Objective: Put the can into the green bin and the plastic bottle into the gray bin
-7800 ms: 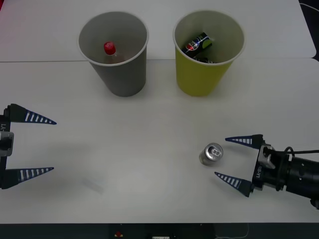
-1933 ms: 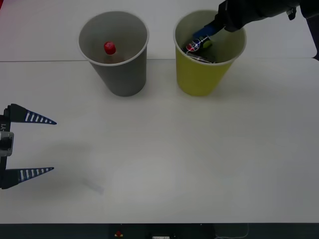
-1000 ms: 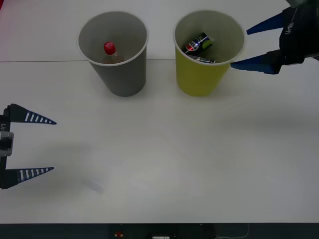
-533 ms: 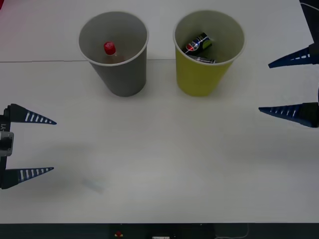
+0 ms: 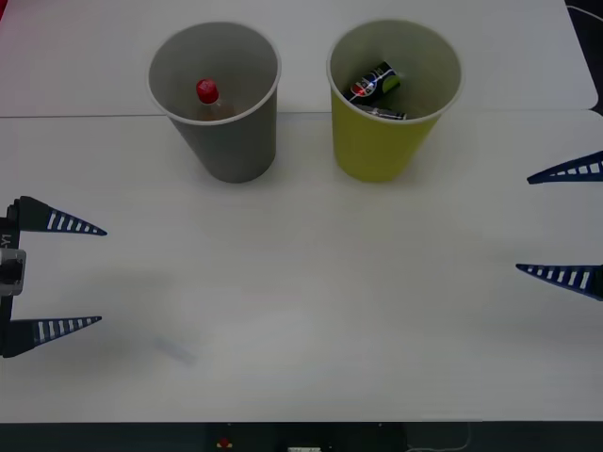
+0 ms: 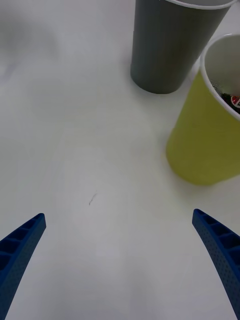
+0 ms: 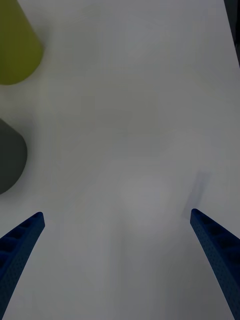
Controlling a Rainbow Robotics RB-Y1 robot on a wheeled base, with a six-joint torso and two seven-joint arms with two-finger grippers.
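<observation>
White table (image 5: 301, 311), can (image 5: 373, 83) in green bin (image 5: 386, 151) upper right, bottle (image 5: 207, 94) in gray bin (image 5: 226, 151) upper left; left gripper (image 5: 71, 275) and right gripper (image 5: 565, 223) wide, empty. Best: park clear of the rims.

A white surface (image 5: 301, 282) is being seen across the frame. Two bins are standing on it in the upper part: the gray bin (image 5: 231, 141) upper left of centre, the green bin (image 5: 377, 146) just right of it, apart.
</observation>
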